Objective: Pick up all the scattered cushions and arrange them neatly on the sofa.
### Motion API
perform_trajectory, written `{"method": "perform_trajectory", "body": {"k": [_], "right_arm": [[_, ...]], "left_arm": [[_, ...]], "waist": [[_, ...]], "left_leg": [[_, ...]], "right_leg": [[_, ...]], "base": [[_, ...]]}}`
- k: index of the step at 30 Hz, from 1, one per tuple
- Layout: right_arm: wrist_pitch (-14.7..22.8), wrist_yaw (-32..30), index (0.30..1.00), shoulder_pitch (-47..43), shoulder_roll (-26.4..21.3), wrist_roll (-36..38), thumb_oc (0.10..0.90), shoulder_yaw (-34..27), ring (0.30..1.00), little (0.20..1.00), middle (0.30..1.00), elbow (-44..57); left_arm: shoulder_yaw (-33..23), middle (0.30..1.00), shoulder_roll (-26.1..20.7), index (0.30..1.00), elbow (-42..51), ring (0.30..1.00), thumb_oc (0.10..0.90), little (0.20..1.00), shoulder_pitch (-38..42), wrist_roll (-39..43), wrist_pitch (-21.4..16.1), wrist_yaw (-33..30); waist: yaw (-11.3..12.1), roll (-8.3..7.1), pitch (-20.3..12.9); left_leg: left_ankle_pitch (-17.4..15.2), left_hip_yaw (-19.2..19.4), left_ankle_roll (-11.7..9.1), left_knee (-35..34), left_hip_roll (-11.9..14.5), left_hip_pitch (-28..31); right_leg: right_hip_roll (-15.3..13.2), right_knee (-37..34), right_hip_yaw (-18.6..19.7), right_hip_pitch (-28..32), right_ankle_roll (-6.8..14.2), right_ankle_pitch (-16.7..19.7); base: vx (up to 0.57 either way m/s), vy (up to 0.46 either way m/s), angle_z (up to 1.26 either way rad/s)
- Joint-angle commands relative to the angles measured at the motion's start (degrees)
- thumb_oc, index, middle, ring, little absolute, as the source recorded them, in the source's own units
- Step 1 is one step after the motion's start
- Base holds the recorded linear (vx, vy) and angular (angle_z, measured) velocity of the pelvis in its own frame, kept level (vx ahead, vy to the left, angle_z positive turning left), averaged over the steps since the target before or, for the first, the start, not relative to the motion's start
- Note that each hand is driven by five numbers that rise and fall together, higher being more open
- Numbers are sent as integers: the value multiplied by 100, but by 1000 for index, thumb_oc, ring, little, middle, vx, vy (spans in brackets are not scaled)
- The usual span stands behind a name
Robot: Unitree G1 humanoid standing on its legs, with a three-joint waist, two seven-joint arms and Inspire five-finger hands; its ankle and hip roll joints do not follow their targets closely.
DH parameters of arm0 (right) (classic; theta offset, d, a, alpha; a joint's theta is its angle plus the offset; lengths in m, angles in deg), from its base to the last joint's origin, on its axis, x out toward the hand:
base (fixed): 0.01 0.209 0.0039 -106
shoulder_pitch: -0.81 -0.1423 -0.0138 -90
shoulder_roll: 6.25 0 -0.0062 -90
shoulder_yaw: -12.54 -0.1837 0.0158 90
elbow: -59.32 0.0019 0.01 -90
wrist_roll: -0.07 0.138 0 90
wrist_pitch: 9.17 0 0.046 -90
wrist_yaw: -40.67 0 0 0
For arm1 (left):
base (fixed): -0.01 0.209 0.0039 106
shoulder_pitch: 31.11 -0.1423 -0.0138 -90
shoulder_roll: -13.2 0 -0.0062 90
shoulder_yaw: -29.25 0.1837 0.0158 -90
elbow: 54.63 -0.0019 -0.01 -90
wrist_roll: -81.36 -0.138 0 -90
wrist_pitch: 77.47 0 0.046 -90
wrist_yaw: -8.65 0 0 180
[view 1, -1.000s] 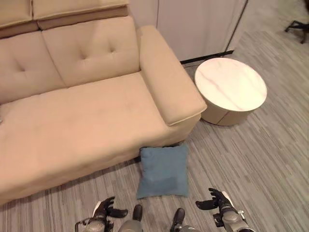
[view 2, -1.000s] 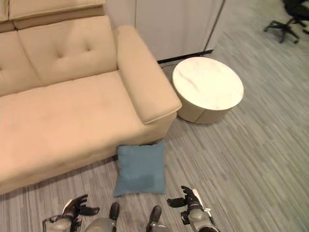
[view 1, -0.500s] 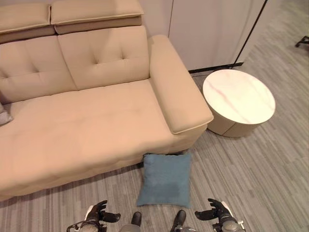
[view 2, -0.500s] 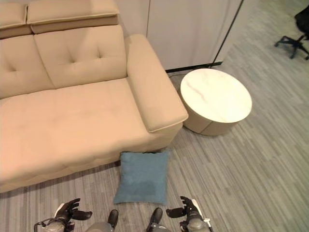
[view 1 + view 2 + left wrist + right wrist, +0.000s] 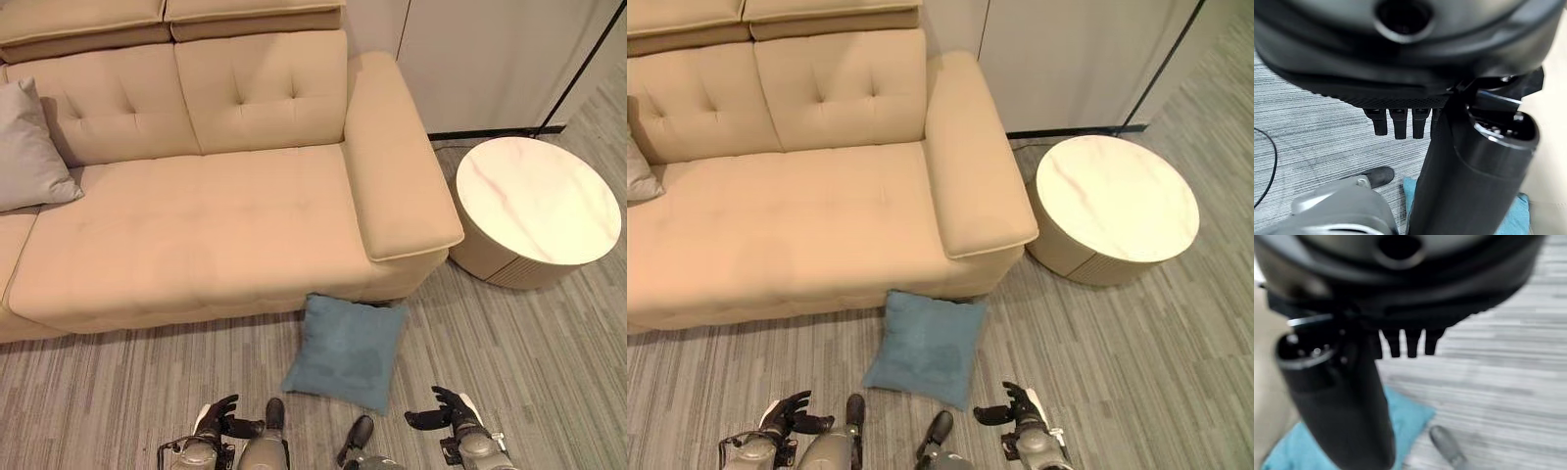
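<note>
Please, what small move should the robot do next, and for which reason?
Probably lower both hands toward the blue cushion. It lies on the floor against the sofa front, while the left hand and right hand hover open on either side of it, holding nothing.

A floor (image 5: 549,352) of grey striped planks carries a beige upholstered sofa (image 5: 216,225) with button-tufted back cushions, flat headrests and a broad padded armrest (image 5: 402,166). Just beside that armrest stands a low round side table (image 5: 539,201) with a pale marbled top and ribbed drum base. Behind both runs a plain light wall (image 5: 490,59) with a dark skirting strip at its foot.
</note>
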Motion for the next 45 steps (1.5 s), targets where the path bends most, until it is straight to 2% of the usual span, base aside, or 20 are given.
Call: {"method": "perform_trajectory", "body": {"k": [1,3,7,8,9,14,18,19,21,25,27,32,39,42,45], "right_arm": [[120,-115,900,-92,-168,140,800,28,900,900,900,260],[129,-125,900,-143,-154,151,800,54,900,900,900,261],[178,-170,900,-385,-102,305,800,70,900,900,900,411],[187,-172,900,-411,-89,356,800,68,900,900,900,440],[202,-178,900,-453,-88,416,800,60,900,900,900,494],[286,-320,900,-767,-117,792,800,-82,900,900,900,584],[391,-724,900,-1174,-135,1073,800,-246,900,900,900,715],[391,-724,900,-1174,-135,1073,800,-246,900,900,900,715],[512,-1104,900,-1792,-263,1345,800,-300,900,900,900,679],[524,-1399,900,-2748,-653,1566,800,-270,900,900,900,627],[600,-1682,900,-3723,-963,1814,800,-181,900,900,900,392],[559,-1623,900,-4737,-1363,2269,800,165,900,900,900,45],[557,-1529,900,-5488,-1522,2569,800,679,900,900,900,-216],[646,-1404,900,-5961,-1355,2748,800,1195,900,900,900,-2],[748,-1424,900,-6235,-1083,2905,800,1458,900,900,900,325]], "left_arm": [[-53,900,-285,900,44,900,800,900,198,-45,-181,-25],[-50,900,-315,900,68,900,800,900,224,-11,-192,-33],[-70,900,-472,900,274,900,800,900,431,242,-299,-140],[-82,900,-496,900,317,900,800,900,453,300,-313,-155],[-82,900,-531,900,400,900,800,900,495,383,-341,-176],[-126,900,-610,900,715,900,800,900,875,938,-521,-372],[-88,900,-575,900,947,900,800,900,1357,1457,-716,-680],[-88,900,-575,900,947,900,800,900,1357,1457,-716,-680],[57,900,-628,900,1020,900,800,900,2032,1768,-881,-969],[238,900,-876,900,1168,900,800,900,2912,1953,-955,-1211],[482,900,-1039,900,1035,900,800,900,3813,2002,-969,-1451],[891,900,-1283,900,984,900,800,900,4774,1975,-900,-1627],[1293,900,-1316,900,829,900,800,900,5549,1872,-766,-1769],[1533,900,-1229,900,920,900,800,900,5966,1869,-751,-1818],[1654,900,-1097,900,1089,900,800,900,6196,1933,-752,-1880]], "waist": [[111,-286,-54],[140,-313,-15],[204,-402,254],[222,-389,295],[229,-396,355],[224,-385,635],[146,-340,814],[146,-340,814],[49,-264,961],[-116,-126,1121],[-242,-6,1172],[-352,121,1234],[-353,163,1388],[-390,184,1527],[-399,138,1633]], "left_leg": [[-663,-5,123,500,-117,-236],[-694,-2,152,566,-132,-304],[-898,54,297,969,-174,-690],[-1076,28,271,1070,-149,-699],[-1119,44,292,1164,-160,-793],[-1175,41,330,1510,-218,-1396],[-1191,32,333,1782,-210,-2059],[-1191,32,333,1782,-210,-2059],[-1221,31,352,2125,-150,-2795],[-1319,-62,434,2854,-83,-4056],[-1476,-180,533,3621,-90,-5206],[-1758,-299,577,4844,-167,-6780],[-1915,-484,598,5435,-54,-7631],[-1925,-593,546,5706,36,-8007],[-1922,-606,505,5705,69,-8013]], "right_leg": [[-444,577,507,27,624,-507],[-474,673,566,-76,626,-517],[-680,1185,779,-644,663,-482],[-676,1321,837,-696,713,-578],[-707,1438,874,-824,724,-581],[-896,1856,908,-1483,731,-569],[-1028,2188,928,-2167,723,-593],[-1028,2188,928,-2167,723,-593],[-1118,2572,990,-2961,717,-617],[-1232,3423,1234,-4293,653,-787],[-1272,4303,1517,-5494,548,-1058],[-1290,5605,1935,-7180,344,-1448],[-1285,6104,2116,-8044,324,-1559],[-1245,6328,2203,-8457,330,-1547],[-1211,6366,2261,-8528,341,-1533]], "base": [[29,111,-23],[-25,81,-35],[-49,99,-19],[-5,69,-20],[-2,53,-3],[-81,51,-4],[-95,26,3],[-124,15,4],[-167,26,7],[-118,37,-5],[-15,60,-10],[98,-8,-20],[56,-48,-5],[55,-84,-6],[-5,-70,-5]]}}
